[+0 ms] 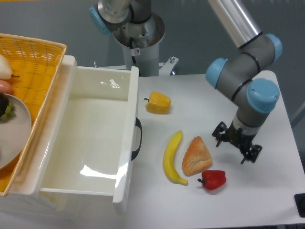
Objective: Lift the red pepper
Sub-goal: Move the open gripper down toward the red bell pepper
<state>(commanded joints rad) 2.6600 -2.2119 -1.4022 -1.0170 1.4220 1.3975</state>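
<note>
We saw the red pepper (pixel 212 179) lying on the worktop (pixel 267 191) just beside the pastry (pixel 196 156); the gripper (pixel 236 145) hovered behind and to the right of it, fingers spread and empty.

White table (pixel 200 95), grey wall (pixel 57 24)

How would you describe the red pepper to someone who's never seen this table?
Start at the big white bin on the left; to its right lie a banana and a pastry. Just below-right of the pastry sits the red pepper: glossy red, unlike the yellow pepper farther back.
</note>
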